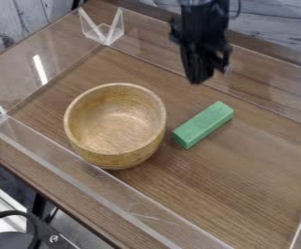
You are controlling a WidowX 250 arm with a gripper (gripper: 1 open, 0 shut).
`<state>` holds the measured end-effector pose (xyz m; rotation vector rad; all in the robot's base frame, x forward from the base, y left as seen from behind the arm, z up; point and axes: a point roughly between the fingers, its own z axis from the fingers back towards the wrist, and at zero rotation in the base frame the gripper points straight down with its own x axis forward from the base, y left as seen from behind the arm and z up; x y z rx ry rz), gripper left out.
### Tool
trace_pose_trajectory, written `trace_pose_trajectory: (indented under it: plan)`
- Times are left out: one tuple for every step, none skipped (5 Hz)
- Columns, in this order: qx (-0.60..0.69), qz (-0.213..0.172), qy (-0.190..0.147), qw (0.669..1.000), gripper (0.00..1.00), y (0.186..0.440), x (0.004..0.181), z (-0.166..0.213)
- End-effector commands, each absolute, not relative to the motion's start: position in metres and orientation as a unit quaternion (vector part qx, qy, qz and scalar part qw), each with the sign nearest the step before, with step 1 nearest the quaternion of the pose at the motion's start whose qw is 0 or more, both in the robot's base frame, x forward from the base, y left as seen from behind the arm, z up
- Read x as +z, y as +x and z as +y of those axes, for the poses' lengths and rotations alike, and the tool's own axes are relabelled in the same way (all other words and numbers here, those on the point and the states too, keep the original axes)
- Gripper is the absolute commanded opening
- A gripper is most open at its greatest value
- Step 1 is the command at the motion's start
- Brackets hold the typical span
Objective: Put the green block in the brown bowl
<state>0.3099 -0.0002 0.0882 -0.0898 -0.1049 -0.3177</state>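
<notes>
The green block (203, 124) lies flat on the wooden table, just right of the brown bowl (115, 124) and a small gap away from its rim. The bowl stands upright with nothing in it. My gripper (200, 76) hangs pointing down, above and behind the block and well clear of it. Nothing is between its dark fingers (192, 68). They are blurred, so I cannot tell how wide the gap between them is.
Clear acrylic walls (61, 156) fence the table on all sides. A small clear stand (102, 27) sits at the back left corner. Bare wood stretches in front of and to the right of the block.
</notes>
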Motion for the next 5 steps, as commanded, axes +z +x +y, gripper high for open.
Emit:
trace_pose_trajectory:
  plan:
    - [-0.16, -0.106, -0.044, 0.981, 1.0, 0.315, 0.089, -0.012]
    - [-0.164, -0.088, -0.045, 0.982, 0.0, 0.314, 0.093, -0.018]
    - [-0.165, -0.072, -0.046, 0.983, 1.0, 0.316, 0.094, -0.023]
    - [-0.163, -0.068, -0.048, 0.983, 1.0, 0.319, 0.082, -0.022]
    - [-0.169, -0.049, -0.051, 0.983, 1.0, 0.322, 0.068, -0.02]
